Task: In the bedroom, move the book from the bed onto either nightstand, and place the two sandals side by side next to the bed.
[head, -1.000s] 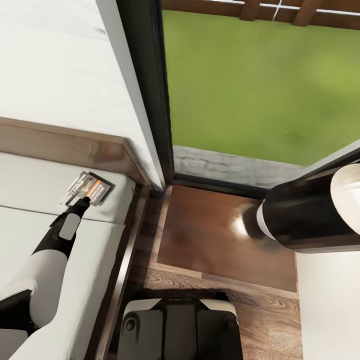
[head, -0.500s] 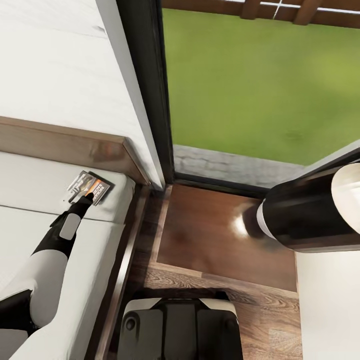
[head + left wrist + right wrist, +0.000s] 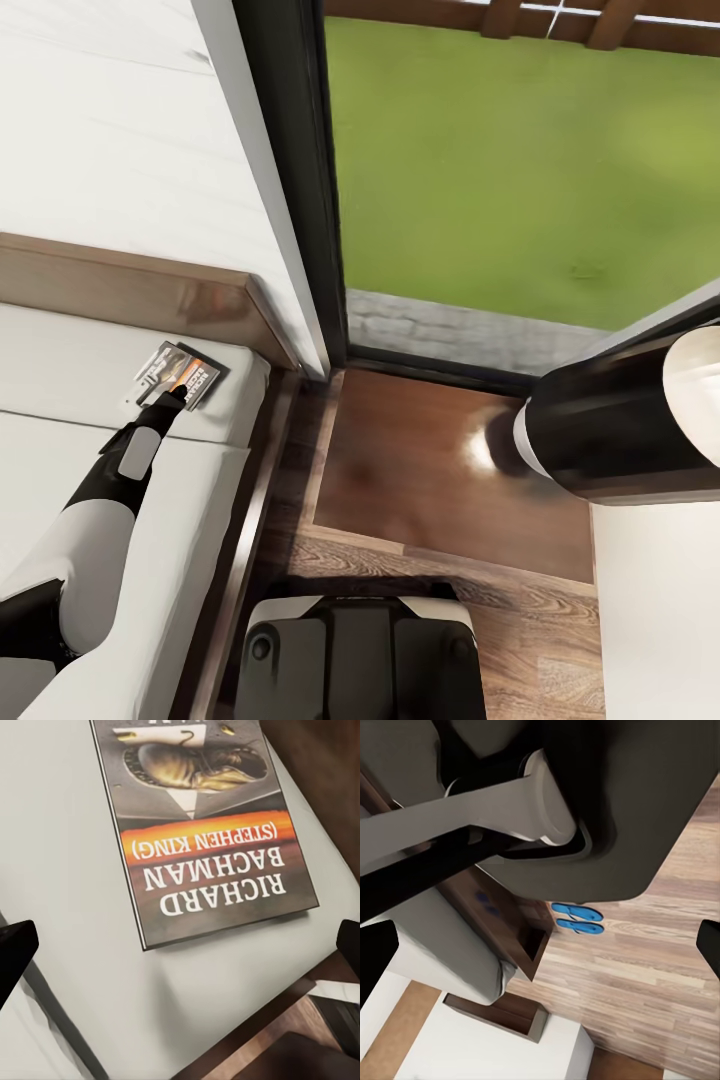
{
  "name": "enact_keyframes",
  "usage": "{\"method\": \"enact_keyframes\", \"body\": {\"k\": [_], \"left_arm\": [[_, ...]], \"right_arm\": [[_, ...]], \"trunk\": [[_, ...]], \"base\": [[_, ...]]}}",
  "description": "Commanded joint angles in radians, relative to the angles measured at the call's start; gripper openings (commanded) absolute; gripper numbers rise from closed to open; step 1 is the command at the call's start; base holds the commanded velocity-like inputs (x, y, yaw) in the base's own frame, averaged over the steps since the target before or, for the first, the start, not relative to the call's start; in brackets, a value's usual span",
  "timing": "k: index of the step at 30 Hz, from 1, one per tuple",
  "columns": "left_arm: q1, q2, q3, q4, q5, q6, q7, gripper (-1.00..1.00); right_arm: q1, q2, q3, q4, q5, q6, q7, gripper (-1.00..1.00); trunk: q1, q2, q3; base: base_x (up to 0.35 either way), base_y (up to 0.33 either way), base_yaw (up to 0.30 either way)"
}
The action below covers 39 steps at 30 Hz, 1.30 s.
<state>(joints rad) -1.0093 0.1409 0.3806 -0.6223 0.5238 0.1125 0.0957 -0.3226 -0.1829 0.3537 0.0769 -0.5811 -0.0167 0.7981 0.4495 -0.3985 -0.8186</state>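
The book (image 3: 178,375) is seen flat on the bed (image 3: 60,370), at eleven o'clock from the robot's base, near the headboard and the mattress corner. The left gripper (image 3: 170,403) is poised at its near edge, fingers spread wide apart. The fingers should be lowered astride that edge before being closed, then the book carried to the nightstand (image 3: 440,470) at one o'clock. The sandals (image 3: 577,919) are seen paired on the floor.

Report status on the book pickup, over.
Left end effector open, poised at the book. Book flat on the bed, near the headboard corner. Nightstand top bare. Right end effector: jaws spread, sandals together on floor.
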Motion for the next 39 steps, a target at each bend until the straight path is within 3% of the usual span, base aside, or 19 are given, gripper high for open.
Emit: {"method": "enact_keyframes", "body": {"k": [1,24,35,39], "left_arm": [[0.0,0.0,0.0,-0.002,0.01,0.006,0.004,1.0],[0.0,0.0,0.001,-0.008,0.008,0.006,0.002,1.0],[0.0,0.0,-0.005,-0.013,0.008,0.006,0.002,1.0],[0.0,0.0,-0.006,-0.017,0.008,0.007,0.002,1.0]], "right_arm": [[-0.001,0.0,0.008,0.004,-0.009,-0.002,0.006,1.0],[-0.001,0.0,0.008,0.003,-0.009,-0.002,0.006,1.0],[-0.001,0.0,0.008,0.004,-0.009,-0.002,0.006,1.0],[-0.001,0.0,0.008,0.003,-0.009,-0.002,0.006,1.0]], "trunk": [[0.001,-0.002,-0.002],[0.001,-0.002,-0.03],[0.043,-0.079,-0.065],[0.043,-0.079,-0.065]], "base": [[0.0,0.0,0.0],[0.0,0.0,0.0],[0.0,0.0,0.0],[0.0,0.0,0.0]]}}
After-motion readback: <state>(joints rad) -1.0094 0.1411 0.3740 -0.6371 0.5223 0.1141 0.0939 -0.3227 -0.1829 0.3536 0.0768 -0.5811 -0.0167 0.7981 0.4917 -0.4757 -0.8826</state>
